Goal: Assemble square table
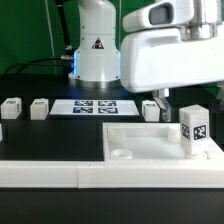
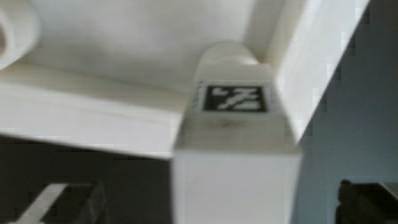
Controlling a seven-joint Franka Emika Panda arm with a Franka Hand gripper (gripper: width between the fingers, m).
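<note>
The square table slab (image 1: 140, 140) lies white and flat at the front. One white tagged leg (image 1: 193, 130) stands upright at its corner on the exterior view's right. In the wrist view that leg (image 2: 235, 120) runs between my dark fingers (image 2: 45, 205), with a gap on each side. My gripper (image 1: 165, 102) hangs over the slab's front right, open and holding nothing; it also shows in the wrist view (image 2: 205, 205). The slab's raised rim (image 2: 98, 115) lies behind the leg. Two loose legs (image 1: 12, 108) (image 1: 40, 108) stand at the exterior view's left, and a third (image 1: 152, 110) stands behind the slab.
The marker board (image 1: 95, 105) lies in front of the robot's base (image 1: 97, 50). Long white rails (image 1: 50, 172) lie along the front edge, left of the slab. The table top is black.
</note>
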